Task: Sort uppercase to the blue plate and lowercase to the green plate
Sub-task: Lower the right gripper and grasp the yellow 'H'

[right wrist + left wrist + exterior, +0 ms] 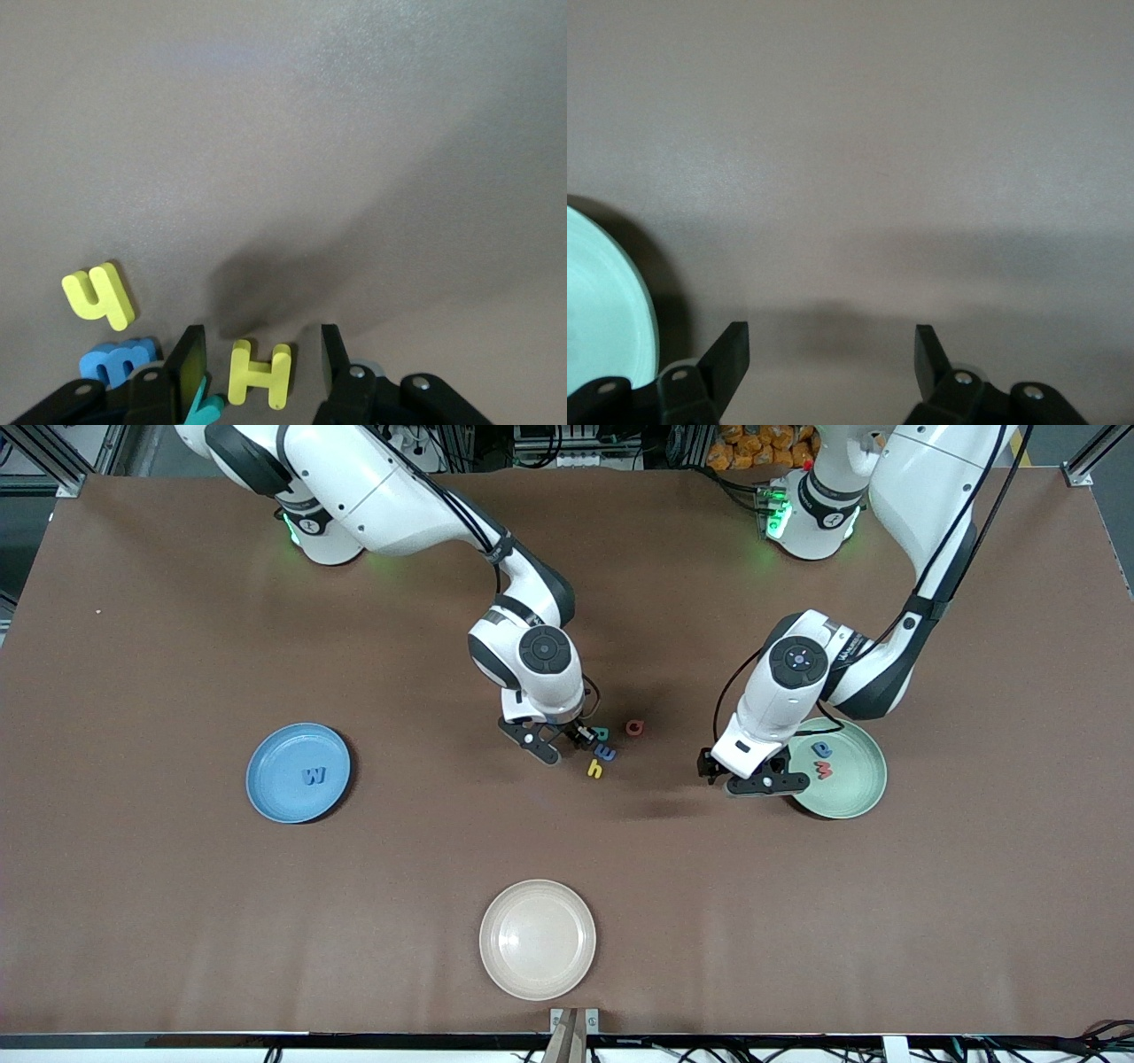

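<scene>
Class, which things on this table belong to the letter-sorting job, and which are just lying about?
In the job: blue plate with W; green plate with a and m; Q, R, m, h loose on the table; right gripper, open around yellow H; left gripper, open, waiting over the table beside the green plate.

Lying about: cream plate.

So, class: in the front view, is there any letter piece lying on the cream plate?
No: the cream plate shows only its bare surface, while the blue W lies on the blue plate.
</scene>
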You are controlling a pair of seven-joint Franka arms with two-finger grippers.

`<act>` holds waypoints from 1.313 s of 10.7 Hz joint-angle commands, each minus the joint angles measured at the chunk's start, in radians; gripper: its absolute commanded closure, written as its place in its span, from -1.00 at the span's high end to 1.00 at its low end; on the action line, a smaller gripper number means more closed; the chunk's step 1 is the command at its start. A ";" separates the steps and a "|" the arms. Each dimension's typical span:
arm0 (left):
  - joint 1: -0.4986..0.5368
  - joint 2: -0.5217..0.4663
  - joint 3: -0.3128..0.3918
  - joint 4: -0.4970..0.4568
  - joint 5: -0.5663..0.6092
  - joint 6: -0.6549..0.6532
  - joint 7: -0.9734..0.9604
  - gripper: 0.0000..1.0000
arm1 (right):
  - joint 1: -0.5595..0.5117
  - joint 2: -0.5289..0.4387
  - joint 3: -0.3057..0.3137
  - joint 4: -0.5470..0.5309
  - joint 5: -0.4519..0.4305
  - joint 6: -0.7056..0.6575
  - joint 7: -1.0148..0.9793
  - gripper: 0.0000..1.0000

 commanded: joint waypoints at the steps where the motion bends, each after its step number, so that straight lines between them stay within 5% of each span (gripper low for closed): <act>1: -0.002 0.021 -0.003 0.039 0.031 -0.013 -0.010 0.67 | 0.003 0.021 0.005 0.019 -0.020 -0.001 0.032 0.21; 14: -0.008 0.020 -0.004 0.057 0.076 -0.093 0.042 0.70 | 0.011 0.024 0.006 0.020 -0.017 0.004 0.125 0.11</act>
